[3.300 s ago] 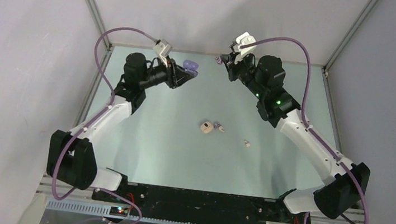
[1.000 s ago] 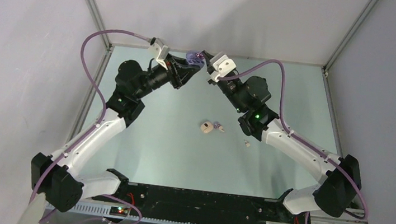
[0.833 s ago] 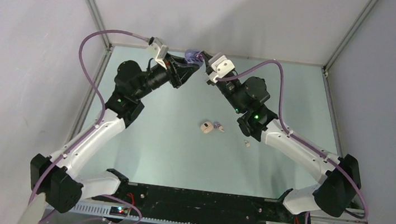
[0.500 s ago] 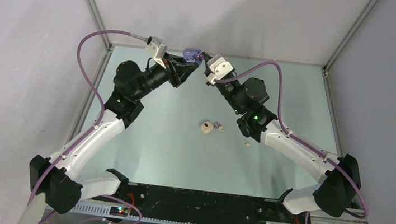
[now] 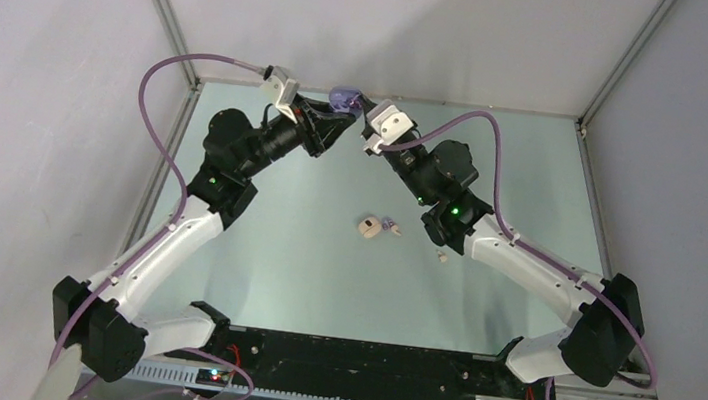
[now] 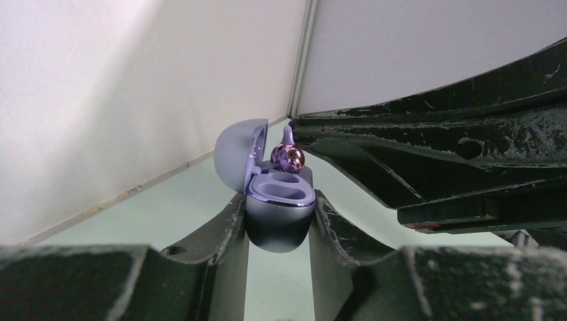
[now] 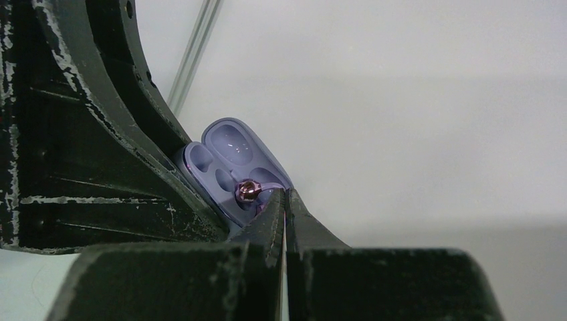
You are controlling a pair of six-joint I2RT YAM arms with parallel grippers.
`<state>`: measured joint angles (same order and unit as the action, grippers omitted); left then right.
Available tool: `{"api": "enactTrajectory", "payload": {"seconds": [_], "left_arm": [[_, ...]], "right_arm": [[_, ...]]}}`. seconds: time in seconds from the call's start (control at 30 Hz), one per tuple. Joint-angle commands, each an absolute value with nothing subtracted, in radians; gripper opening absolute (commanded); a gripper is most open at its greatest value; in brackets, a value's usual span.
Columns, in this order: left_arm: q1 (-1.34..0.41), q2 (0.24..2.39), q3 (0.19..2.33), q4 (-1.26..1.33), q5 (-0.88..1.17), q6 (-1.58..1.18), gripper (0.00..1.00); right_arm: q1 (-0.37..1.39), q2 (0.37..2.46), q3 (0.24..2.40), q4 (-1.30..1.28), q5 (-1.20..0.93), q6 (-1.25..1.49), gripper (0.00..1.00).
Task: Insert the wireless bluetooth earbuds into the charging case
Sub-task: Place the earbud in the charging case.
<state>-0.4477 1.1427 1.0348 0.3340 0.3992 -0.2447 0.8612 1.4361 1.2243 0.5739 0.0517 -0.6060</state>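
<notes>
**Top view:** Both arms meet tip to tip, raised over the far end of the table (image 5: 272, 261). The left gripper (image 5: 336, 118) clamps the charging case (image 5: 345, 94), lid open, in mid-air, prob. so its sockets face the other arm. The right gripper (image 5: 364, 113) comes in from the right, tips just beside the case. What it carries is too small to tell here. On the table, well apart from both grippers, lie a beige round item (image 5: 368, 227), a purple bud (image 5: 389, 226) just beside it, and a white bud (image 5: 442, 257) further right, likely waiting their turn.

**Left wrist view:** The left fingers (image 6: 231, 231) squeeze the case body from both sides, a narrow gap filled by the case. The lid (image 6: 235, 155) is tipped back to the left. A lavender earbud (image 6: 288, 157) sits at the case's far rim, above a socket, and doesn't look seated. The other arm's black fingers fill the right side and reach to the bud. This view gives the case's upright pose and the bud's height over the rim, but it hides the pinch itself.

**Right wrist view:** The right fingers are pressed together w/ no gap showing. The earbud's lavender tail is nipped at the very tips, and its shiny head pokes out over the case. The sockets and lid hollow show face-on, so bud-to-socket alignment reads only here. My read: insertion is underway, and the bud needs easing down into a socket.
</notes>
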Motion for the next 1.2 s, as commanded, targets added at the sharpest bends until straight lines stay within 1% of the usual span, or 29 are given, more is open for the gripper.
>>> {"api": "enactTrajectory", "payload": {"seconds": [0.0,0.23,0.47,0.7,0.73,0.83,1.07,1.17], "left_arm": [[-0.456,1.12,1.08,0.384,0.387,-0.249,0.0],[-0.456,1.121,1.079,0.395,0.38,-0.251,0.0],[-0.456,1.115,1.068,0.406,0.402,-0.244,0.0],[-0.456,1.116,1.062,0.411,0.398,-0.248,0.0],[-0.455,1.117,1.062,0.411,0.391,-0.248,0.0],[-0.456,1.118,1.062,0.414,0.376,-0.248,0.0],[-0.453,1.116,1.059,0.415,0.37,-0.24,0.0],[-0.452,1.115,1.057,0.414,0.372,-0.237,0.0]], "right_arm": [[0.87,1.442,1.223,0.598,0.03,-0.635,0.0],[0.869,1.444,1.223,0.575,0.027,-0.647,0.0],[0.86,1.453,1.235,0.569,0.071,-0.639,0.0],[0.857,1.451,1.236,0.543,0.014,-0.657,0.0],[0.857,1.45,1.236,0.541,0.013,-0.658,0.04],[0.856,1.446,1.236,0.524,-0.036,-0.662,0.12],[0.856,1.438,1.235,0.535,-0.032,-0.665,0.16],[0.856,1.436,1.236,0.544,-0.027,-0.666,0.22]]}}
